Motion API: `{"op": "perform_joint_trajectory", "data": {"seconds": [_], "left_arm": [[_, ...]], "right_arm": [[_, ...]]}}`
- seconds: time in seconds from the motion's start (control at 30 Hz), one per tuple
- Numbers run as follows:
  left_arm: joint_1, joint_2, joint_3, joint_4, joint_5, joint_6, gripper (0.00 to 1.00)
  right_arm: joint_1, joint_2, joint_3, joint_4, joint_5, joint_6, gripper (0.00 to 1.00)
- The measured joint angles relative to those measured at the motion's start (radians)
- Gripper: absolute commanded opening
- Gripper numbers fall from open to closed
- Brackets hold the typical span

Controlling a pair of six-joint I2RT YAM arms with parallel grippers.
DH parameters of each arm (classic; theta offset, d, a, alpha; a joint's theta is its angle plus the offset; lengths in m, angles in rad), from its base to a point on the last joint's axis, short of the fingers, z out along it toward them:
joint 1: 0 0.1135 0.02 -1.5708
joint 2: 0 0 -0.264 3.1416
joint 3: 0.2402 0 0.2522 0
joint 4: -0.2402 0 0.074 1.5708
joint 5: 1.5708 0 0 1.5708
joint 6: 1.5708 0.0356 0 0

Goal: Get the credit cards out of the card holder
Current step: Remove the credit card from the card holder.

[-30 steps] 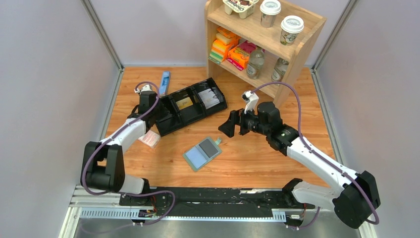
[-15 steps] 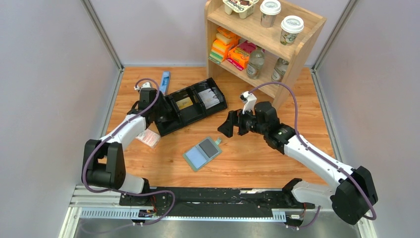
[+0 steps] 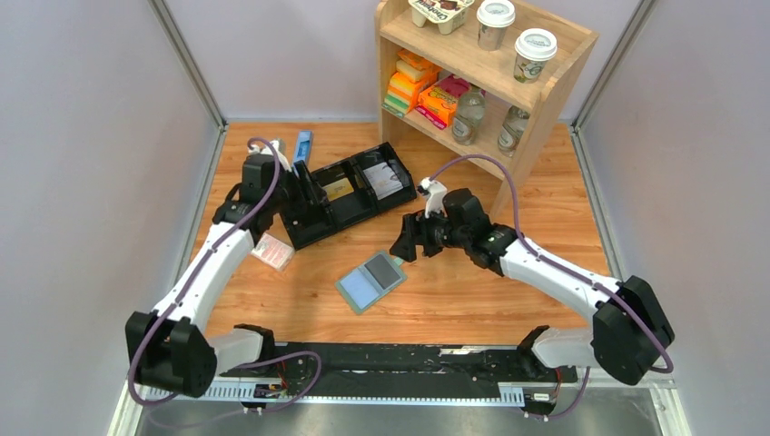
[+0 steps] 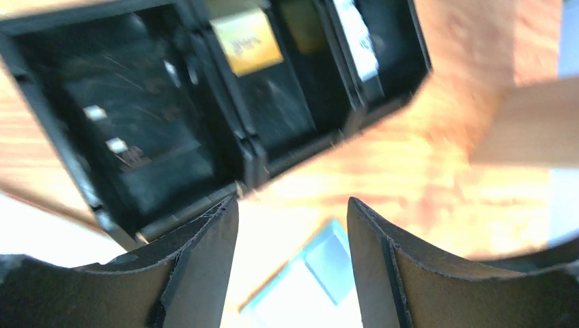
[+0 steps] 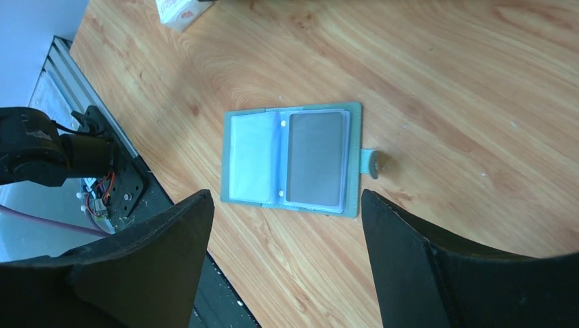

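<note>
Right pincer point(image 5: 287, 198) hangs released, jaws apart and empty, over the card holder point(image 5: 254, 164). The holder lies open and flat near the middle of the tabletop point(image 5: 444, 82), with nothing in the way. A grey card point(image 5: 315, 159) fills one pale blue pocket, and the tab point(image 5: 369, 164) sticks out sideways. Left pincer point(image 4: 293, 205), also released and empty, hangs above the near rim of the black tray point(image 4: 246, 130) toward the far left corner. A gold card point(image 4: 246, 44) lies in its middle compartment, though that view is blurred. A packet point(image 3: 273, 252) lies beside the tray.

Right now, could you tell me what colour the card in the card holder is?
The card is grey, best seen in the right wrist view.
</note>
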Motion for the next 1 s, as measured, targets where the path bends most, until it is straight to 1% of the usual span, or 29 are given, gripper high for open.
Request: {"op": "perform_joint_trajectory", "data": {"seconds": [0.1,0.23,0.3,0.43,0.57,0.73,0.77,0.9,1.0], "left_arm": [[-0.066,-0.074,-0.047,-0.030,0.065,-0.005,0.66],[-0.179,-0.157,-0.151,-0.087,0.138,-0.019,0.66],[-0.219,-0.171,-0.199,-0.113,0.174,-0.027,0.66],[-0.256,-0.169,-0.274,-0.136,0.212,-0.039,0.66],[-0.284,-0.125,-0.312,-0.154,0.231,-0.041,0.66],[-0.324,-0.042,-0.322,-0.158,0.224,-0.039,0.65],[-0.329,-0.029,-0.324,-0.156,0.222,-0.038,0.63],[-0.343,0.034,-0.330,-0.150,0.212,-0.033,0.57],[-0.346,0.078,-0.330,-0.141,0.211,-0.030,0.51]], "right_arm": [[0.042,0.039,0.032,-0.016,0.021,-0.018,0.78],[0.112,0.101,0.082,-0.036,0.086,-0.045,0.74],[0.150,0.143,0.109,-0.056,0.126,-0.057,0.72],[0.204,0.238,0.176,-0.107,0.206,-0.071,0.69],[0.235,0.336,0.235,-0.150,0.272,-0.074,0.68],[0.250,0.416,0.266,-0.191,0.311,-0.074,0.68],[0.253,0.424,0.267,-0.196,0.314,-0.074,0.68],[0.260,0.468,0.286,-0.217,0.323,-0.074,0.67],[0.261,0.492,0.296,-0.218,0.325,-0.074,0.67]]}}
